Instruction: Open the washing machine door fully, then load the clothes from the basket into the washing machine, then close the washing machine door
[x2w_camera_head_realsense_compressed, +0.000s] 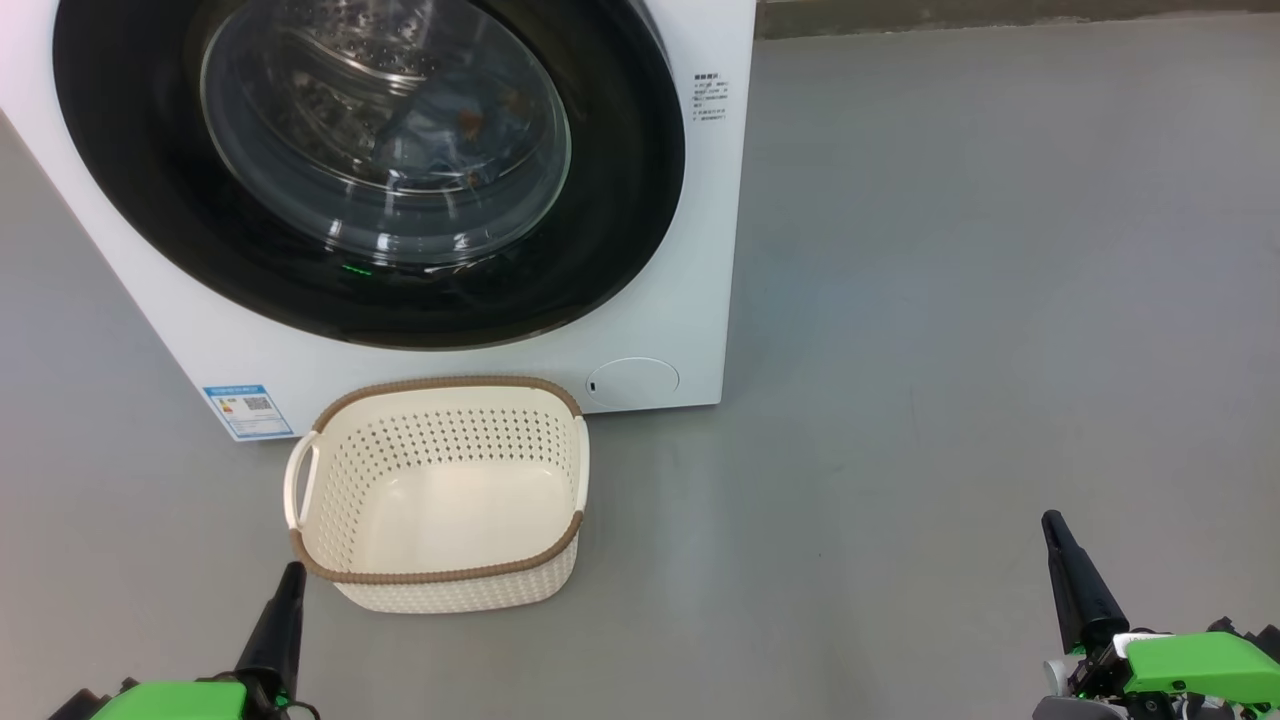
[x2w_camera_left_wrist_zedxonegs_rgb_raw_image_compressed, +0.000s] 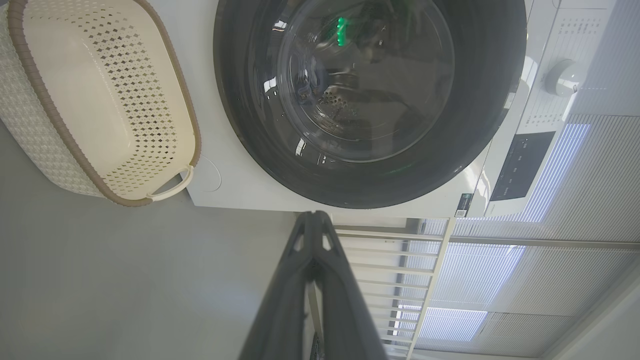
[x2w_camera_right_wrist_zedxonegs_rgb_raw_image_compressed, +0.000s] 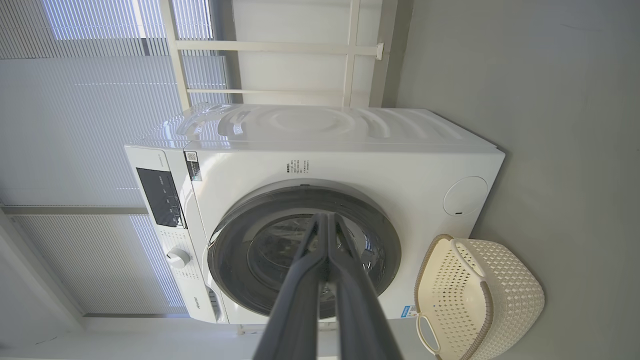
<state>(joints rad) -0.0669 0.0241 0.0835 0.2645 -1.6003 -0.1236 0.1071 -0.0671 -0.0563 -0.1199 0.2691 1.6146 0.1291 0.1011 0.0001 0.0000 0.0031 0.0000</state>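
Note:
The washing machine (x2w_camera_head_realsense_compressed: 690, 300) stands at the upper left, and its door (x2w_camera_head_realsense_compressed: 620, 230) lies shut flat against the front. Through the door's glass I make out bluish clothes (x2w_camera_head_realsense_compressed: 455, 140) with an orange spot in the drum. On the floor just in front sits the basket (x2w_camera_head_realsense_compressed: 440, 580), with nothing in it. My left gripper (x2w_camera_head_realsense_compressed: 293, 572) is shut, its tip held up well clear of the basket. My right gripper (x2w_camera_head_realsense_compressed: 1050, 520) is shut, high over bare floor far to the right. The left wrist view has the left gripper (x2w_camera_left_wrist_zedxonegs_rgb_raw_image_compressed: 314, 216) below the door (x2w_camera_left_wrist_zedxonegs_rgb_raw_image_compressed: 240, 115); the right gripper (x2w_camera_right_wrist_zedxonegs_rgb_raw_image_compressed: 325, 217) lines up with the door (x2w_camera_right_wrist_zedxonegs_rgb_raw_image_compressed: 235, 240).
Grey floor (x2w_camera_head_realsense_compressed: 950, 300) spreads out to the right of the machine. A round cap (x2w_camera_head_realsense_compressed: 632, 382) and a blue label (x2w_camera_head_realsense_compressed: 246, 410) sit low on its front. Behind it are a white rail frame (x2w_camera_right_wrist_zedxonegs_rgb_raw_image_compressed: 280, 47) and window blinds (x2w_camera_right_wrist_zedxonegs_rgb_raw_image_compressed: 90, 130).

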